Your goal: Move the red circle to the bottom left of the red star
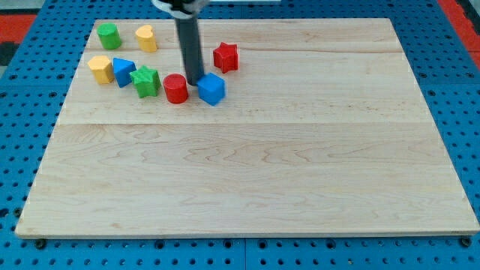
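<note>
The red circle (175, 88) stands on the wooden board in the upper left part of the view. The red star (226, 57) lies up and to the right of it. My tip (195, 82) is between the red circle and a blue cube (211, 88), just right of the circle and touching or nearly touching the cube's upper left edge. The dark rod rises from the tip to the view's top.
A green star (145, 81), a blue block (123, 71) and a yellow block (100, 68) sit left of the red circle. A green cylinder (109, 35) and a yellow block (146, 37) lie near the board's (247, 172) top left edge.
</note>
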### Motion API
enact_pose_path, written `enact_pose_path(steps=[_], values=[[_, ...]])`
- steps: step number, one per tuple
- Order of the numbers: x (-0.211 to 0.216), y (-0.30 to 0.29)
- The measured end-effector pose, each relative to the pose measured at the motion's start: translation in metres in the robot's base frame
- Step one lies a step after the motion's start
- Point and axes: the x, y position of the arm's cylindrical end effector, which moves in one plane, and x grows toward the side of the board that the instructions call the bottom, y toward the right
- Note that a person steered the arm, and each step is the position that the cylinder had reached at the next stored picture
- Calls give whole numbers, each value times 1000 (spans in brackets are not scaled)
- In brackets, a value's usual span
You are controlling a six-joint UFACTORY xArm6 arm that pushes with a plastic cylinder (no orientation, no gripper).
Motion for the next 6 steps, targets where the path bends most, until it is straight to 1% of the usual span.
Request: enact_pose_path(steps=[1,2,3,4,5,6], values=[[65,3],[71,-87],[27,-83],[-30,-52],[-40,-86],[6,-15]])
